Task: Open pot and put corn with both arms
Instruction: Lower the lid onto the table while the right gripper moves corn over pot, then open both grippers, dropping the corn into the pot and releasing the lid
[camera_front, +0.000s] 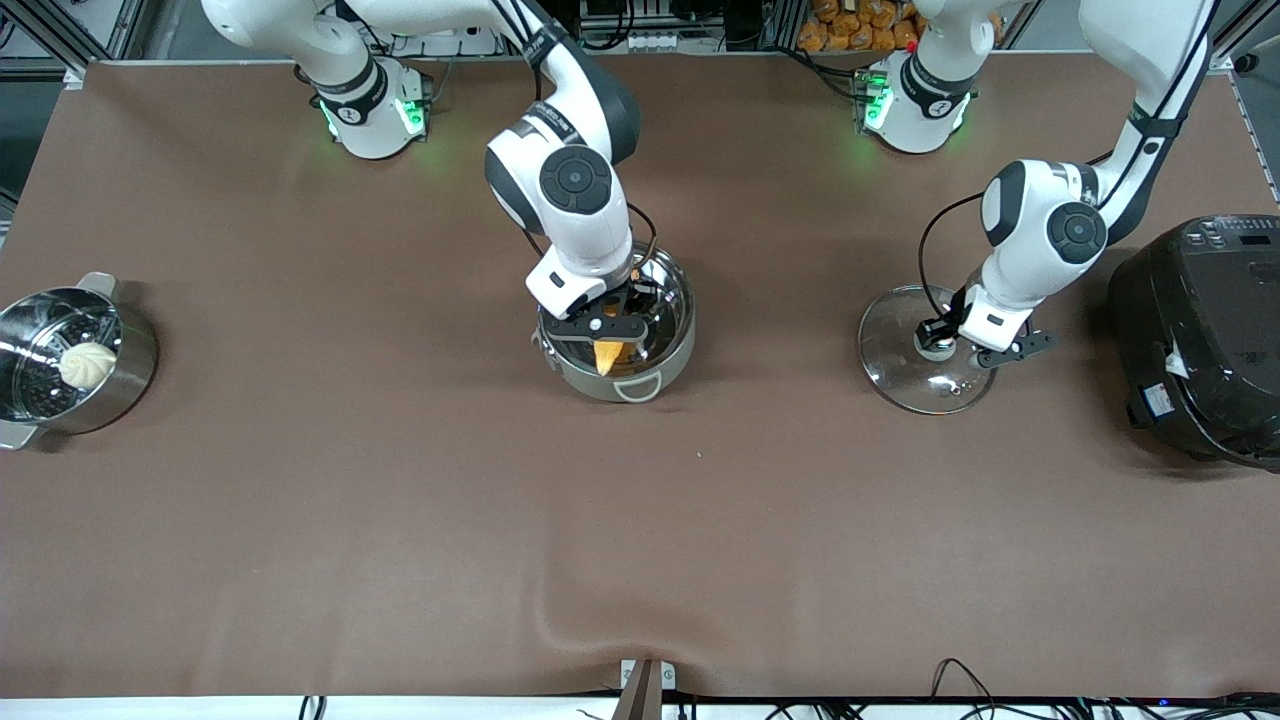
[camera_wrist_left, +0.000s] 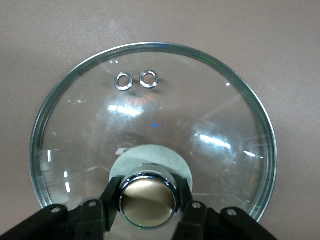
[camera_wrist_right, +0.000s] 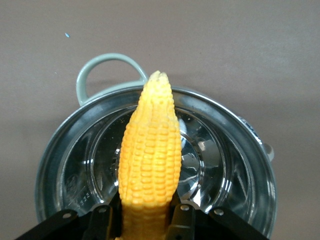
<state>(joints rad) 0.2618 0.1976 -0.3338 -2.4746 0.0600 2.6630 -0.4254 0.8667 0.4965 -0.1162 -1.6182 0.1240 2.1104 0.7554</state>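
Note:
The pot (camera_front: 655, 378) stands open in the middle of the table, shiny inside (camera_wrist_right: 235, 165), with a pale grey loop handle (camera_wrist_right: 102, 65). My right gripper (camera_front: 607, 335) hangs over it, shut on the thick end of the yellow corn (camera_wrist_right: 150, 160). The corn's tip (camera_front: 607, 358) points over the pot's rim toward the front camera. The glass lid (camera_front: 900, 380) lies flat on the table toward the left arm's end. My left gripper (camera_front: 938, 340) is down on the lid (camera_wrist_left: 210, 115), its fingers (camera_wrist_left: 111, 197) opening on both sides of the copper-coloured knob (camera_wrist_left: 148, 200).
A steel steamer (camera_front: 120, 385) holding a white bun (camera_front: 88, 363) sits at the right arm's end of the table. A big black rice cooker (camera_front: 1200, 340) stands at the left arm's end, close beside the lid. Brown cloth covers the table.

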